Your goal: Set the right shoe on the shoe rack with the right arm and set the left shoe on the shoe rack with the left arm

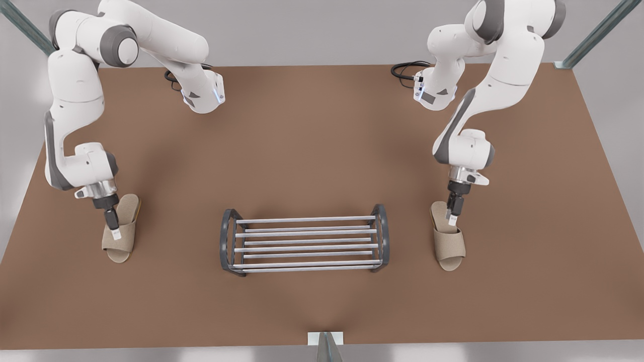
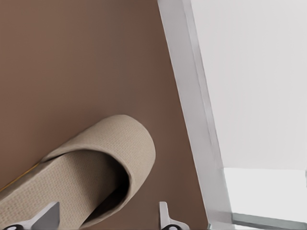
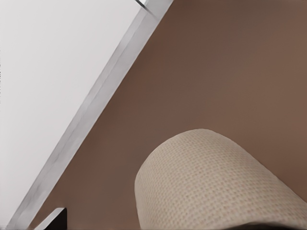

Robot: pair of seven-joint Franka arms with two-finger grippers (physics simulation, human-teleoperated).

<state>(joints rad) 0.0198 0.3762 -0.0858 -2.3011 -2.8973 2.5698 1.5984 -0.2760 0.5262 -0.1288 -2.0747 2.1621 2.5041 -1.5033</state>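
Brown tabletop (image 1: pixel 312 151): left tool (image 2: pixel 105 218) spread astride left shoe (image 2: pixel 96 158); right tool (image 1: pixel 453 219) at right shoe (image 3: pixel 216 182), spread unclear.

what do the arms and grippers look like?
Arm at front view's left and arm at its right: white shells, grey joint caps, black cable by each base. First arm's gripper and second arm's gripper: black, pale tips, silver flange above.

A brown bench (image 1: pixel 312 146) carries the shoe rack (image 1: pixel 305 241) at its middle and one beige slipper either side: one (image 1: pixel 122 236) left, another (image 1: pixel 447 245) right, apparently lying flat.
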